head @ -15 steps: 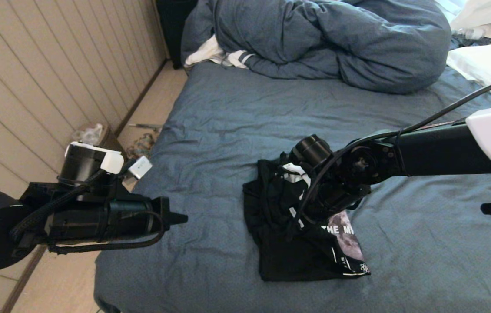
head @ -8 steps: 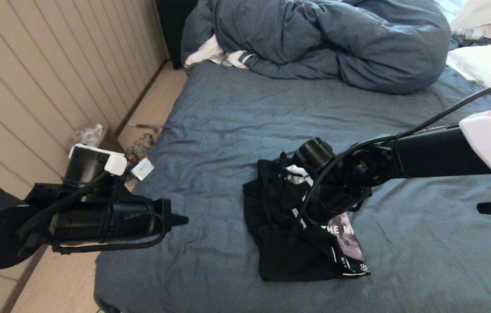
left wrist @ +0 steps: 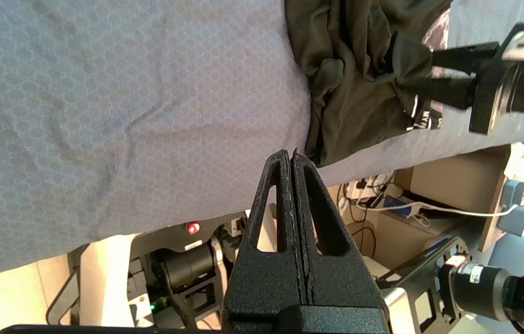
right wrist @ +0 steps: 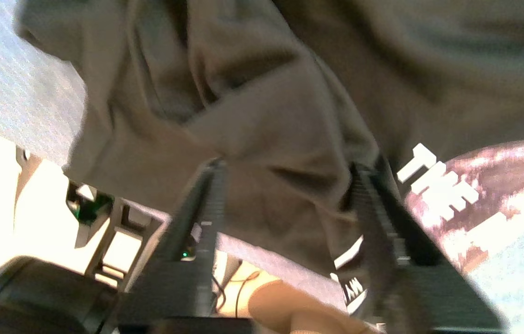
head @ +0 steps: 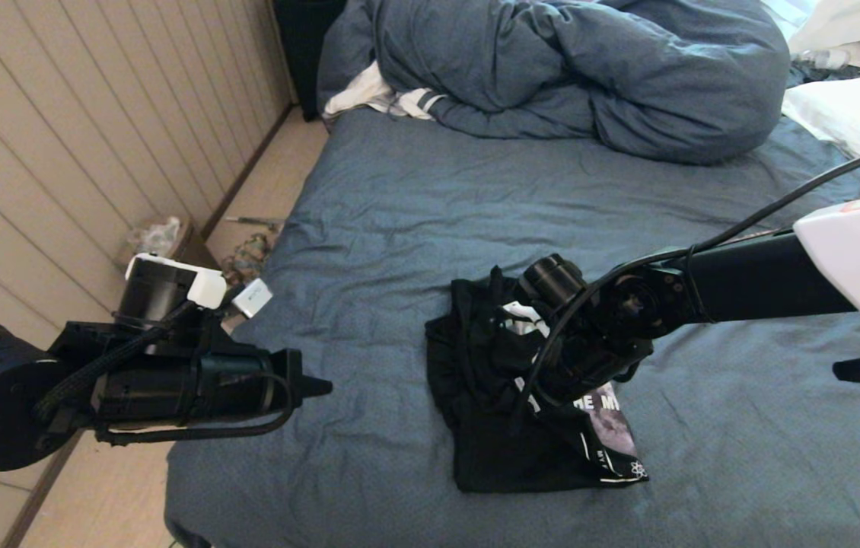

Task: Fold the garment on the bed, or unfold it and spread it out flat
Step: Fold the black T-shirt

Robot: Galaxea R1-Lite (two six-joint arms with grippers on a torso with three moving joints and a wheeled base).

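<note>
Nearest the robot, the left gripper [head: 320, 385] hangs over the near left edge of the bed [head: 415, 190], clear of the sheet and well apart from the shirt; in the left wrist view its two fingers [left wrist: 275, 185] are pressed flat together with nothing between them. Farther in, toward the near middle of the mattress, the garment [head: 491, 441] lies as a crumpled black heap, its moon graphic and white lettering turned up at the near right corner. The right gripper [right wrist: 290, 195] is down on the heap's middle; in the right wrist view its fingers [right wrist: 373, 204] stand wide apart, straddling a raised fold of black fabric, with the letters "THE" just beside one finger. Whether the fingers press on the cloth cannot be told. In the head view the right arm reaches in from the right and hides the gripper itself. At the far end of the bed lie the bunched blue-grey duvet [head: 567, 68], a white striped cloth [head: 377, 95] tucked under its left edge, and white pillows [head: 848, 114] at the far right.
</note>
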